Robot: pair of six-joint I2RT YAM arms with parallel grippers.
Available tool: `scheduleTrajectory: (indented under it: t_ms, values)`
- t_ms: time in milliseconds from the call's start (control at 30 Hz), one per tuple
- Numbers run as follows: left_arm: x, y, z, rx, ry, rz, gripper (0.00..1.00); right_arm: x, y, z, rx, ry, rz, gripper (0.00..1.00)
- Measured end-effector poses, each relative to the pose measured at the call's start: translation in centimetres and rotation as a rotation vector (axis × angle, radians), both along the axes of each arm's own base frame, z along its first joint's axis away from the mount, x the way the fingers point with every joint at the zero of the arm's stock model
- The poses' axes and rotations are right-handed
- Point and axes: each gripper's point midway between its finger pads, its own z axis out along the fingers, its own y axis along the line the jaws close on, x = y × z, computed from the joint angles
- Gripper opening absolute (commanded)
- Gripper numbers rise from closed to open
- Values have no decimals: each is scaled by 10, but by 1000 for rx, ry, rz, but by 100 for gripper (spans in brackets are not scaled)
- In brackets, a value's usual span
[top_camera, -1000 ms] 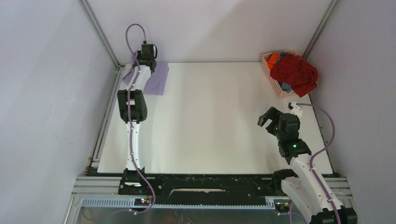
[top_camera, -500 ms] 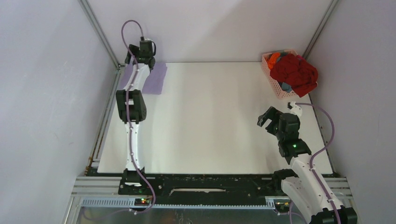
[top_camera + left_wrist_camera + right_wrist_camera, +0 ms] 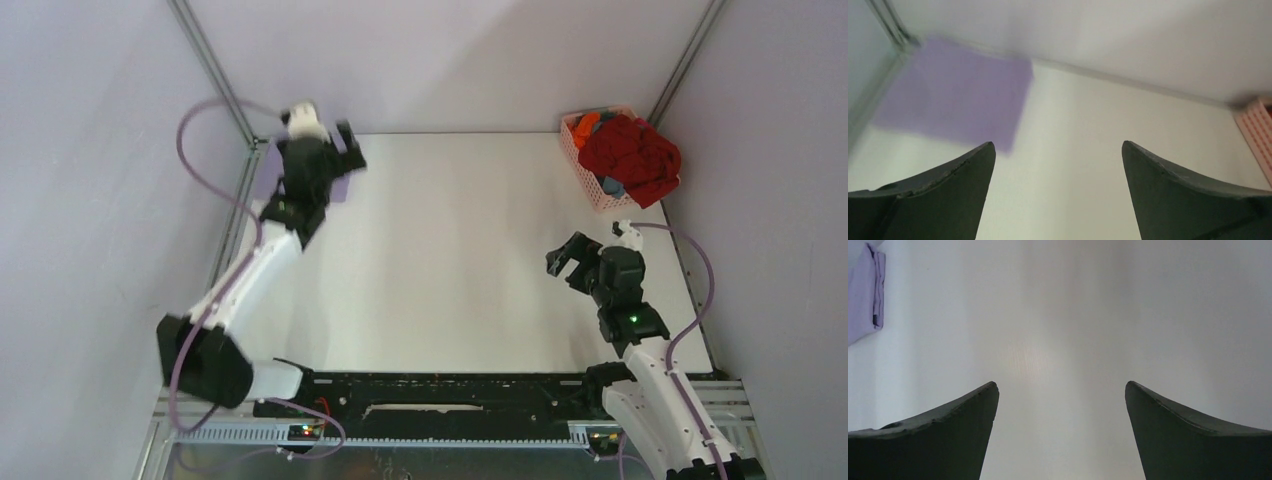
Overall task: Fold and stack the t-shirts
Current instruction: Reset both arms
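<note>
My left claw (image 3: 1058, 145) and right claw (image 3: 1062, 384) gape wide, empty. Folded lavender t-shirt (image 3: 955, 107) lies in the white desk's (image 3: 450, 250) far-left corner — red t-shirt (image 3: 630, 150) heaps over a pink basket (image 3: 588, 185), far right.

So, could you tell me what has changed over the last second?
The left gripper, open, pulled back from the lavender t-shirt as its elbow swung out left. The shirt lies folded flat in the far-left corner. The right gripper, open, and the basket of shirts barely moved.
</note>
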Motion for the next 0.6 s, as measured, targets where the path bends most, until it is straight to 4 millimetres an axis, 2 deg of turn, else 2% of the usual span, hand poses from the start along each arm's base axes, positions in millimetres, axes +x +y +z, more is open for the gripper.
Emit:
scheduleTrajectory:
  t_ms: [67,167,267,300,333,367,433,533,600]
  values:
    - [-44,-19,-37,-57,9,-51,100,-2,2,0,8,-6,10,100]
    - [-108,-33,-127,-90,125,-103,100,-6,5,-6,18,-3,28,100]
    - [-162,-21,-200,-96,244,-102,100,-11,7,-14,26,7,42,100]
    - [-175,-14,-211,-97,260,-88,100,-12,8,-17,29,11,46,100]
    - [-187,-4,-217,-102,258,-62,100,-14,9,-20,31,15,48,100]
    - [-191,0,-213,-111,240,-48,100,-15,9,-22,33,18,51,100]
    - [-193,7,-188,-157,144,-19,100,-15,10,-21,36,16,55,100]
    - [-194,10,-161,-201,41,-14,100,-15,10,-20,38,9,58,100]
    - [-195,12,-152,-217,5,-11,100,-15,10,-20,38,9,58,100]
